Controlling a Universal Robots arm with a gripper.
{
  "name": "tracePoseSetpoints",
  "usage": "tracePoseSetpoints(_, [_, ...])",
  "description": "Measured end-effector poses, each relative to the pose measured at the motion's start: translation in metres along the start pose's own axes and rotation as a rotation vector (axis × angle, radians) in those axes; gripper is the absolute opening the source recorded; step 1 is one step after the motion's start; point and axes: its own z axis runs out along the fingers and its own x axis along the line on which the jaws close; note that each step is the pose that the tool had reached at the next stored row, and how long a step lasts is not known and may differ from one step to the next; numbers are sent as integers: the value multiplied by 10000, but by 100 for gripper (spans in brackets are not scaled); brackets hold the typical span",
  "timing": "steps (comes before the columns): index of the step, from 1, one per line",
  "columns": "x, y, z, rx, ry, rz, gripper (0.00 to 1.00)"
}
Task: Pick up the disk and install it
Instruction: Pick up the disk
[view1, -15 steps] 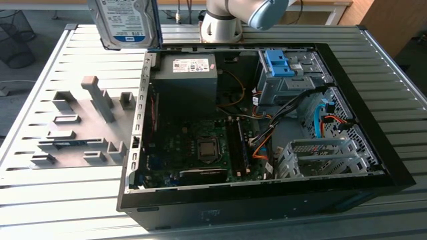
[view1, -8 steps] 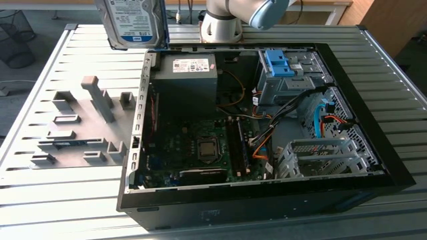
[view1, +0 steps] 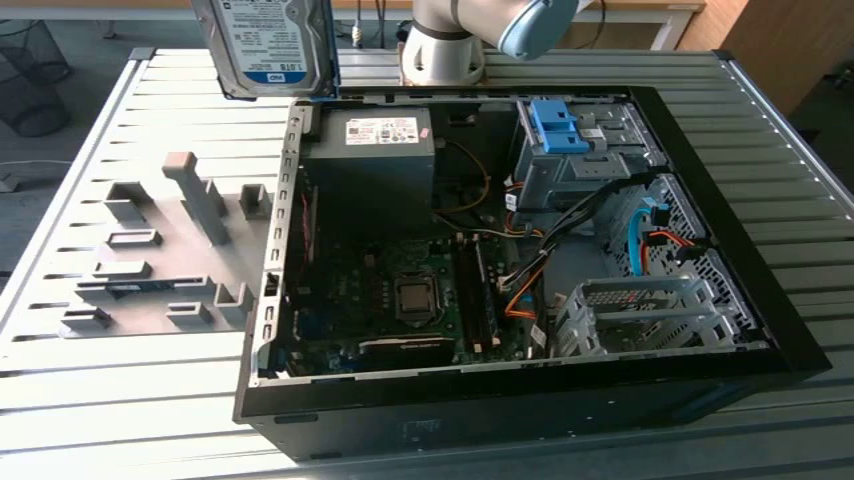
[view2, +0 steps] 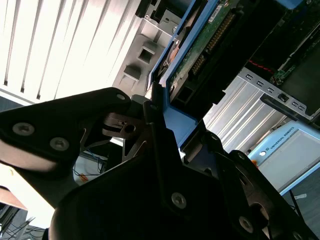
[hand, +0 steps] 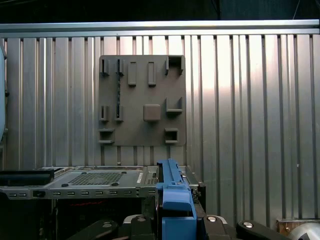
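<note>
The gripper (hand: 173, 220) is clamped shut on the disk (view1: 267, 40), gripping its blue rails. It holds the disk high over the table's (view1: 120, 410) far edge, beside the open computer case's (view1: 534, 410) far corner, probably to clear the case wall. The disk hangs upright with its long axis vertical, and its label faces the exterior view.

Arm (view1: 445, 45): pale column upright at the far edge of the exterior view, blue-capped joint (view1: 534, 25) beside it | Gripper (view2: 167, 130): black fingers (view2: 75, 130) clamped from both sides on the disk (view1: 263, 45), gripping its blue rail, holding it aloft
</note>
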Motion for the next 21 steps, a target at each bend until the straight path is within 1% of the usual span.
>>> tracePoseSetpoints(11, [-3,-86,-1,0,0,2,36])
tracePoseSetpoints(21, [-6,-213,-2,1,-1,2,36])
